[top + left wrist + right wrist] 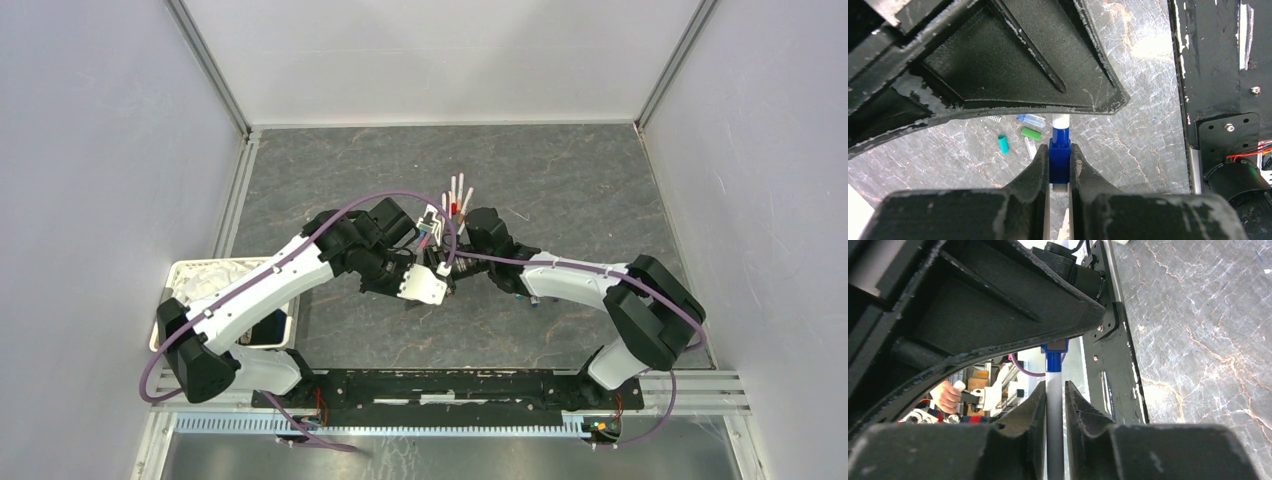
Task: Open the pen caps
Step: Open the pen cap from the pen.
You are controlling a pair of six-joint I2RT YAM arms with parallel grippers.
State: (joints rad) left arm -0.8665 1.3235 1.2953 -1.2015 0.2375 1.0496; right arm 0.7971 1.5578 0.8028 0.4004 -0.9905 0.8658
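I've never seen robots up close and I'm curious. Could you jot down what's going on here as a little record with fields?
Left claw: shut on the blue cap
Right claw: closed around the same pen's white barrel
Cap state: not yet pulled off
Loose caps: green cap and teal cap, lying on the table
Other pens: clustered just beyond the claws
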